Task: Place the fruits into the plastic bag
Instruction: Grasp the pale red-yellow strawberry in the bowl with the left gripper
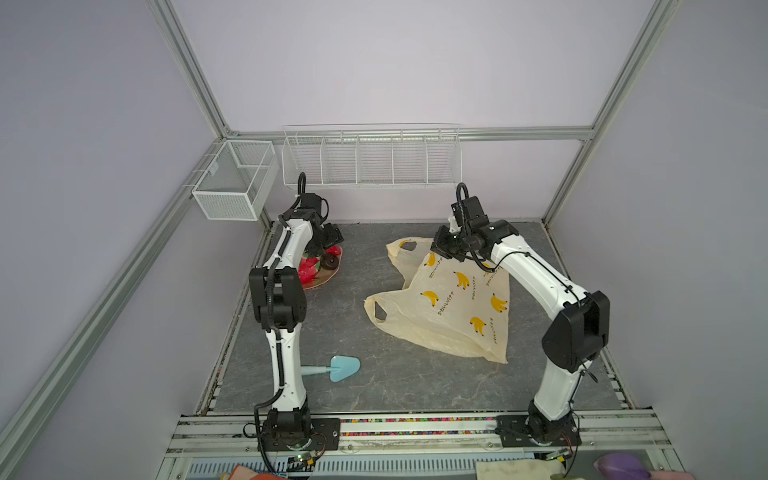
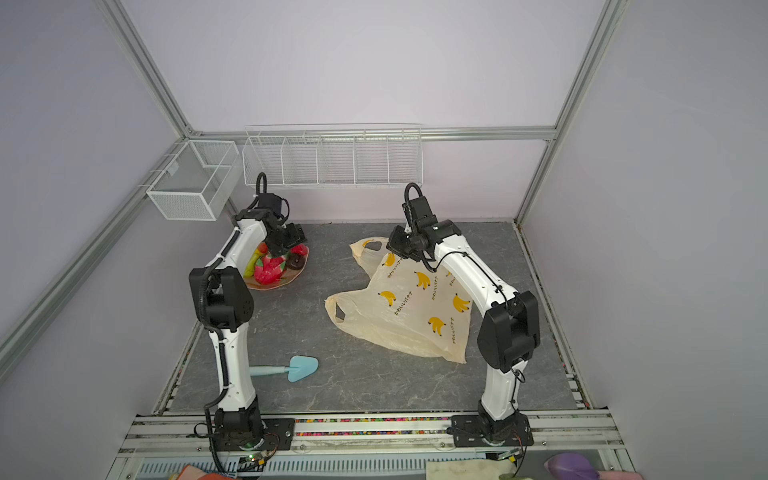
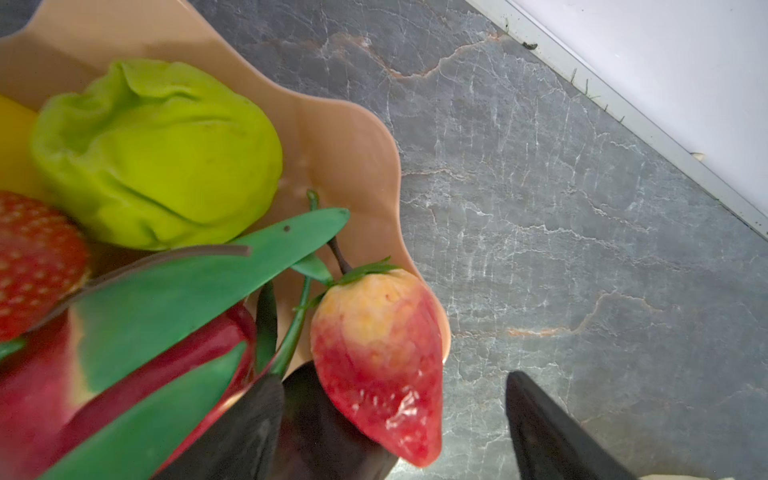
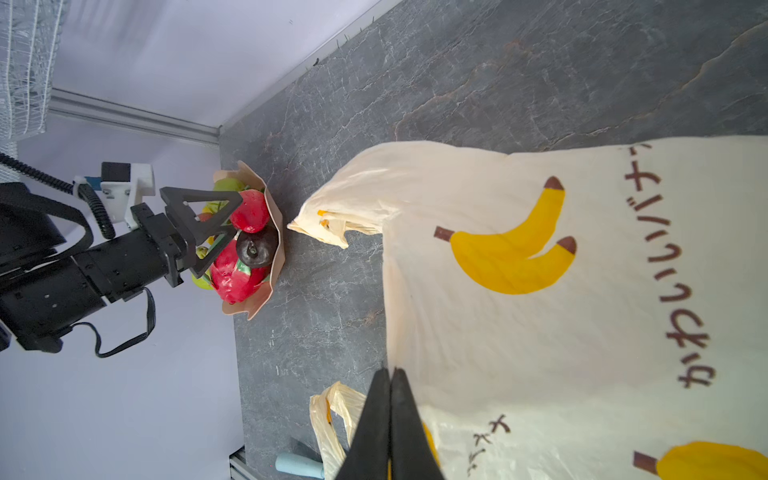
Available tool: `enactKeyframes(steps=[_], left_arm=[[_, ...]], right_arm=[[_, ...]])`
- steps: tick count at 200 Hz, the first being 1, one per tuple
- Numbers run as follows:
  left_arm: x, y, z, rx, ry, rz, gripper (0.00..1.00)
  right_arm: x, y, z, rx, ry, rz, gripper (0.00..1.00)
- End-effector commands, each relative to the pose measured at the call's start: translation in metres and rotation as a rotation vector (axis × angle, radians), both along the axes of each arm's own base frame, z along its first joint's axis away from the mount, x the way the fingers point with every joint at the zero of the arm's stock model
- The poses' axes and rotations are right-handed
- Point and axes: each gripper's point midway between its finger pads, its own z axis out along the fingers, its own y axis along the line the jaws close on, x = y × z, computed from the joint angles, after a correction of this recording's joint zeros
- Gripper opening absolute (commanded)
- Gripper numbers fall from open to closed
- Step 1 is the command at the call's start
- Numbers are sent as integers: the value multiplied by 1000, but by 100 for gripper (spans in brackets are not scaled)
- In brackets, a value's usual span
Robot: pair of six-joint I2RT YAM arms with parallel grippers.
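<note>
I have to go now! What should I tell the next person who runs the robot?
Left gripper: jaws open, one on each side of a pale strawberry at the dish's rim, not gripping.
Right gripper: jaws shut, seemingly pinching the plastic bag at its edge near a handle.
Fruits: all the ones in view sit in the peach dish.
Done: nothing visibly bagged.
Left: every fruit.

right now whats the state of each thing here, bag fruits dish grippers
cream banana-print plastic bag, lying on the table, rim lifted
peach scalloped dish, upright on the table
glossy toy fruits, piled in the dish
left gripper, open around a pale strawberry
right gripper, shut on the bag's rim
light blue plastic tool, lying flat, untouched
</note>
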Motion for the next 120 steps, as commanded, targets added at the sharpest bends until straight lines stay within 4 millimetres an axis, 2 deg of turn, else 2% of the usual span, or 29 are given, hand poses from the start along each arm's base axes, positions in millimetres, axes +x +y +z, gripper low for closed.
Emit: enactKeyframes(steps=[1,56,120], left_arm=[[3,3,-6,-4,22,15,82],[6,0,-17,-14,33,-3,75],[0,2,-27,-1,71,-1,68]], right_arm=[[3,5,-4,-3,6,21,6],[3,4,-6,-9,10,22,6],[5,2,-6,-11,9,18,6]])
